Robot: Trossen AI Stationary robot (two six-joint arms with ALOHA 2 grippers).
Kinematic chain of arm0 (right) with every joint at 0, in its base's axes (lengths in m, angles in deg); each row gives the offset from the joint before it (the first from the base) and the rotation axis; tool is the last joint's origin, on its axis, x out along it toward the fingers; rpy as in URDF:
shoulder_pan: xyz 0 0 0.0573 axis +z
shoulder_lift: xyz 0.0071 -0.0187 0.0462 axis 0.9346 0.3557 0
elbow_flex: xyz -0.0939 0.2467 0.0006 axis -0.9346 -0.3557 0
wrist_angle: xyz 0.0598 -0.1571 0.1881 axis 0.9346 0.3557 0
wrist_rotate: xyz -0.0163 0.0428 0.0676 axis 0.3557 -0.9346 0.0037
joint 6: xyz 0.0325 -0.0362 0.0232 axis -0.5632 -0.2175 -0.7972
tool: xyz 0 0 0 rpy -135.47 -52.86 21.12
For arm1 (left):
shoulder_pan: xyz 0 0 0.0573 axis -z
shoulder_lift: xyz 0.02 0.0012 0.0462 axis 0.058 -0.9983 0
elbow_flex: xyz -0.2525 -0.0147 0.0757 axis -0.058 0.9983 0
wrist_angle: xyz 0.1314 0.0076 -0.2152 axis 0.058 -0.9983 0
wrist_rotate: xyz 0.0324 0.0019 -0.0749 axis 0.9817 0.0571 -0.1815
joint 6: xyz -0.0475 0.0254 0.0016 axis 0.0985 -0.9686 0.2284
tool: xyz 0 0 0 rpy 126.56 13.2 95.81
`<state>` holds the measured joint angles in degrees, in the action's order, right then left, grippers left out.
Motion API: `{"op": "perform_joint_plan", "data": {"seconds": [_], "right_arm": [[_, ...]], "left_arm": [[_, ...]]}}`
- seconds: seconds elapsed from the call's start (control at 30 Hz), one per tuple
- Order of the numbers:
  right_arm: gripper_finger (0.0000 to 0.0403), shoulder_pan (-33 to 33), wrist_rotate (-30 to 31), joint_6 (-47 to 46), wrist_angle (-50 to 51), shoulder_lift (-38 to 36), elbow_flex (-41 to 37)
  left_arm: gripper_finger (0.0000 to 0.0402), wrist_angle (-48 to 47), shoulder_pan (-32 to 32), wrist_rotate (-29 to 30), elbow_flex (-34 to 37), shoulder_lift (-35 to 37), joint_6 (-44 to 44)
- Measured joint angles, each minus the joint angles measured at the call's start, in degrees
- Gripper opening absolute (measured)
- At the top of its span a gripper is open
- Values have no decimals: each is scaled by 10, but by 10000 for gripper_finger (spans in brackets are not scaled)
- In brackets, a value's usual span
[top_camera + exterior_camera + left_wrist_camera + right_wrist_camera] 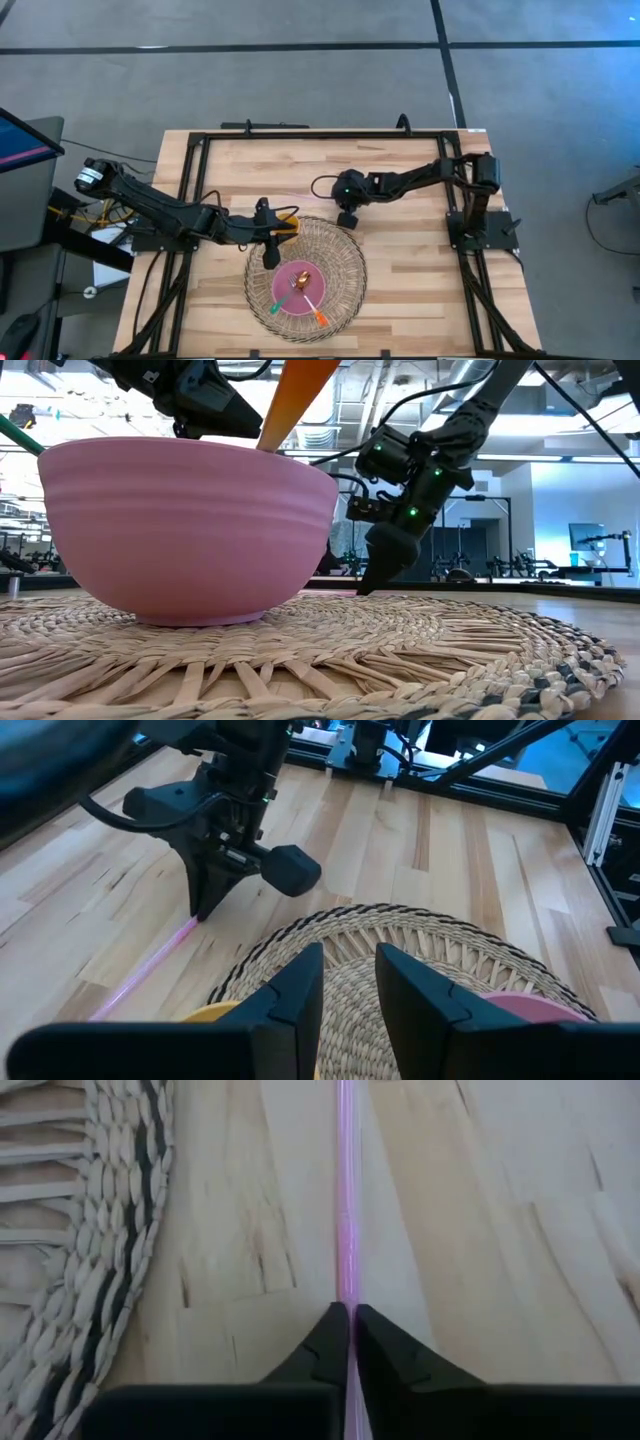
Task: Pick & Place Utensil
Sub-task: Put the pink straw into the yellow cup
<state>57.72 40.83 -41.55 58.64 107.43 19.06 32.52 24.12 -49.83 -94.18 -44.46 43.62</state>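
Note:
A thin pink stick-like utensil (150,965) lies flat on the bare wood just beyond the far edge of a round woven mat (340,250). My right gripper (350,1320) stands over it, fingers pointing down, shut on the stick; it also shows in the high view (348,220). A pink bowl (298,290) sits on the mat with a green-handled (280,305) and an orange-handled utensil (316,315) leaning in it. My left gripper (350,970) hovers open over the mat's left far part (270,255) and touches nothing. My right gripper pinches the pink stick (347,1230) between its two fingertips (330,1335), coming from above and pointing down. The stick runs straight through the gap between the fingers. It lies flat on the table. In the left wrist view the hold is near one end (195,922).
A yellow object (215,1012) lies at the mat's left far edge beside my left gripper. Black frame rails (320,135) run round the table's far and side edges. Bare wood (420,280) lies right of the mat.

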Motion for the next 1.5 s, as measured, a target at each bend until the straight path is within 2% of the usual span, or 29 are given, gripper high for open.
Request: {"op": "perform_joint_plan", "data": {"seconds": [0.13,0.3,0.57,0.73,1.03,1.27,1.5], "right_arm": [[18,0,-3,0,9,-4,2],[4,8,-7,-1,109,-23,30],[2,33,-7,-31,193,-56,82],[2,61,-7,-32,292,-60,129],[1,102,26,-66,408,-61,226],[1,122,26,-67,475,-61,296],[1,133,29,-67,570,-61,357]], "left_arm": [[96,0,0,0,0,0,0],[96,0,0,0,0,0,0],[96,0,0,0,0,0,0],[96,0,0,0,0,0,-1],[96,93,-34,1,-1,-10,-128],[96,122,-103,-97,-1,-69,-147],[98,160,-161,-128,-1,-117,-177]]}}
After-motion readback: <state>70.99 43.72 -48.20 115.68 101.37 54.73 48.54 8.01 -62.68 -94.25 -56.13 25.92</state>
